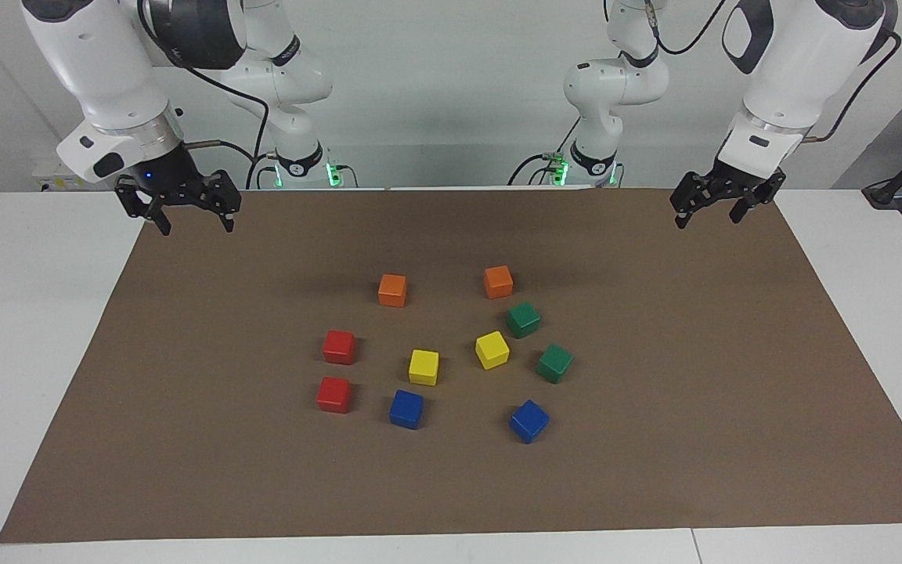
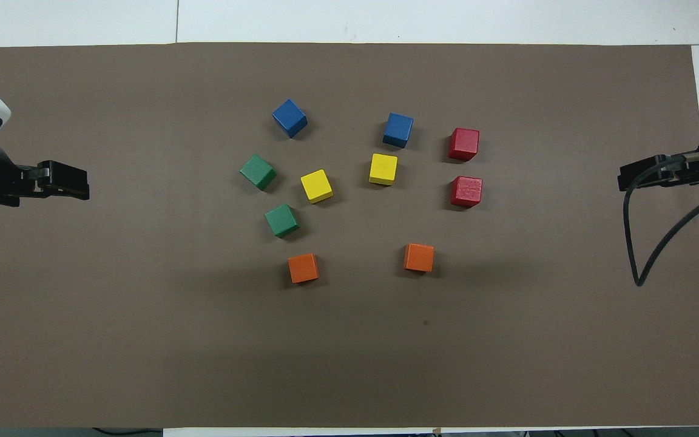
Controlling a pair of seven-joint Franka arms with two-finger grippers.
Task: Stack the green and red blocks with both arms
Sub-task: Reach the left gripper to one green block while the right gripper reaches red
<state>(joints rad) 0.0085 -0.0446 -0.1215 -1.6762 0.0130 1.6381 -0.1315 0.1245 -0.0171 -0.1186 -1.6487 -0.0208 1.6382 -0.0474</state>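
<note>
Two green blocks [image 1: 524,319] [image 1: 554,363] sit apart on the brown mat, toward the left arm's end of the cluster; they also show in the overhead view [image 2: 281,220] [image 2: 258,171]. Two red blocks [image 1: 339,346] [image 1: 334,394] sit toward the right arm's end, one farther from the robots than the other, and show in the overhead view [image 2: 466,191] [image 2: 464,144]. My left gripper [image 1: 708,218] [image 2: 82,182] hangs open and empty over the mat's edge at its own end. My right gripper [image 1: 194,225] [image 2: 625,177] hangs open and empty over the mat's edge at its end.
Two orange cubes [image 1: 392,290] [image 1: 498,281] lie nearest the robots. Two yellow cubes [image 1: 423,366] [image 1: 492,349] sit between the reds and greens. Two blue cubes [image 1: 406,408] [image 1: 529,421] lie farthest. The brown mat [image 1: 185,439] covers a white table [image 1: 20,329].
</note>
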